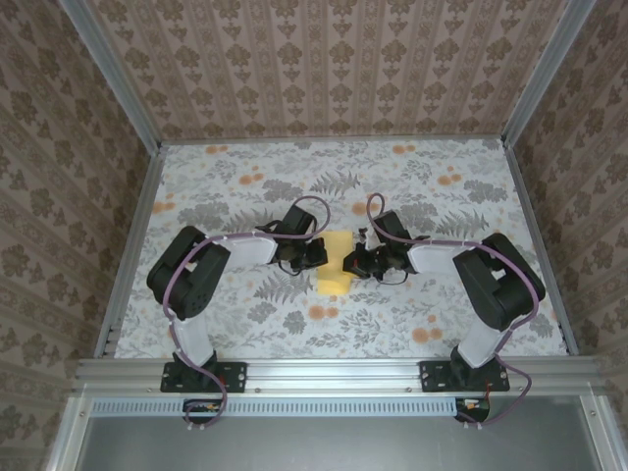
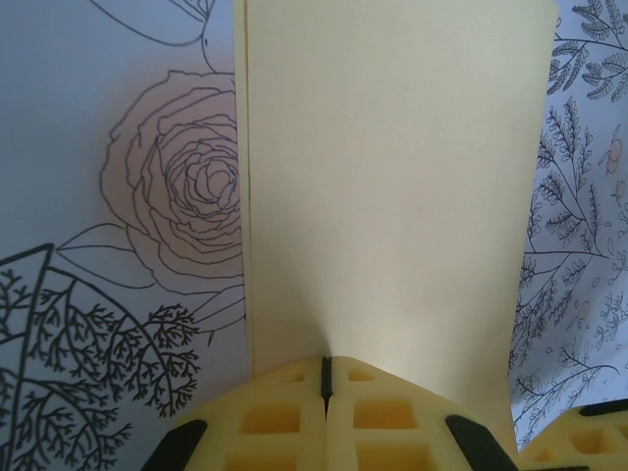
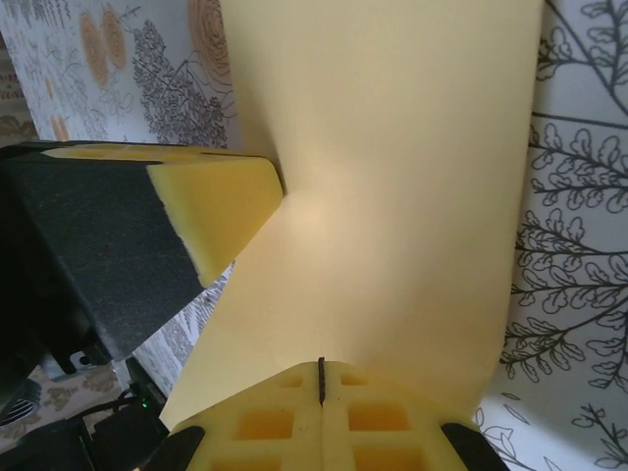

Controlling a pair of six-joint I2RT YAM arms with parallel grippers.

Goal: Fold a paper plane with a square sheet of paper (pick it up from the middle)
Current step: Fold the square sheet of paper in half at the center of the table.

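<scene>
The square sheet of paper shows as a narrow pale yellow strip at the middle of the table, between the two grippers. My left gripper meets its left edge and my right gripper its right edge. In the left wrist view the paper runs straight into the shut fingertips of the left gripper; a doubled edge shows along its left side. In the right wrist view the paper bends up from the shut right gripper, and the left gripper's fingers pinch its far edge.
The table wears a grey floral cloth with small orange flower blotches. Patterned walls and aluminium rails close it in on all sides. Both arms fold inward, elbows out toward the side rails.
</scene>
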